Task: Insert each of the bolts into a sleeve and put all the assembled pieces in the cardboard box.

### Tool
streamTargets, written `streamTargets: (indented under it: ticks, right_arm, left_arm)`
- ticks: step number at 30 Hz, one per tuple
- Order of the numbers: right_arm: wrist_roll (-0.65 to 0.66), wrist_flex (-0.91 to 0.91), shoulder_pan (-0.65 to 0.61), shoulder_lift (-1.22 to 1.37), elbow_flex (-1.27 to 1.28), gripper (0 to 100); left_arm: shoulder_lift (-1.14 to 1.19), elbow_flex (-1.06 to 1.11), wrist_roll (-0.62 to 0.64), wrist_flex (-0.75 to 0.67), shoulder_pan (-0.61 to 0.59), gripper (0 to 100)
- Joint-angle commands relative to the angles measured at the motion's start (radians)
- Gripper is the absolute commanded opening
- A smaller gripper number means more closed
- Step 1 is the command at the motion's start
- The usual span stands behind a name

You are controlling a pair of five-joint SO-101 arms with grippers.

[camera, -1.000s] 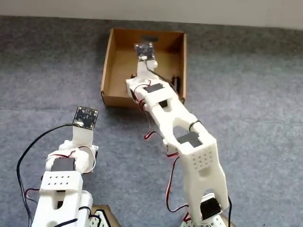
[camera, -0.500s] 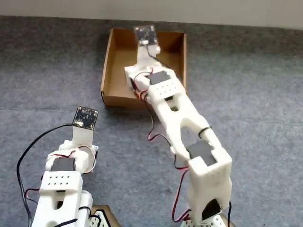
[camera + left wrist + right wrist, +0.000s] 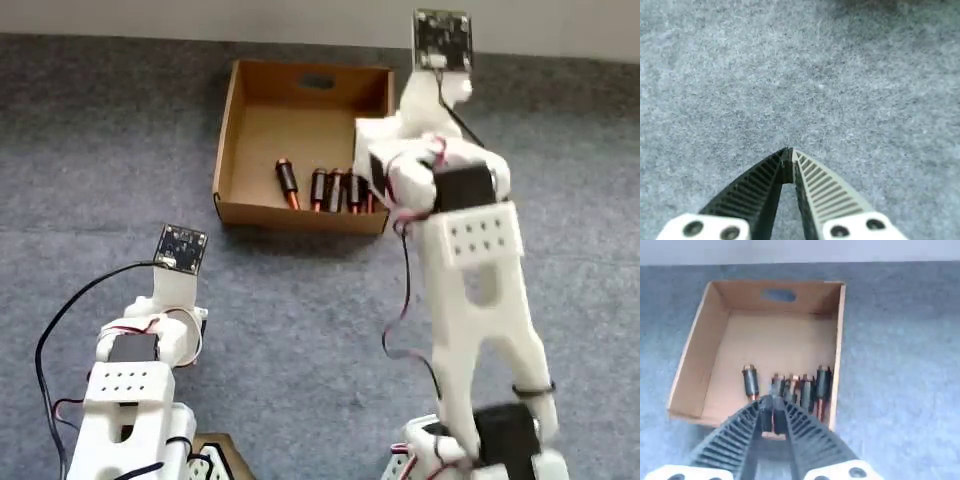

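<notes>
We see grey carpet (image 3: 560, 260) reaching a pale wall (image 3: 200, 16). The cardboard box (image 3: 227, 130) stands at the carpet's far edge, with the assembled pieces (image 3: 335, 190) along its near wall. The left gripper (image 3: 789, 153) and the right gripper (image 3: 772, 402) are closed, empty.

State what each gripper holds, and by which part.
Nothing. The left gripper and right gripper are both shut and empty; the bolts lie in the box.
</notes>
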Motion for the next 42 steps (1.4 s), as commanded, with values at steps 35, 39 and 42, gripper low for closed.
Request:
streamTargets:
  ticks: [35,39,42]
  right_arm:
    - [0.203,-0.085,0.156,-1.472,1.781,1.0]
    - [0.203,0.099,0.156,-1.474,1.781,1.0]
    - [0.203,0.094,0.157,-1.474,1.781,1.0]
  left_arm:
    - [-0.731,0.166,-0.011,0.339,-0.137,2]
    - [-0.73,0.194,-0.008,0.404,-0.105,1]
    - [-0.73,0.228,-0.008,0.477,-0.091,2]
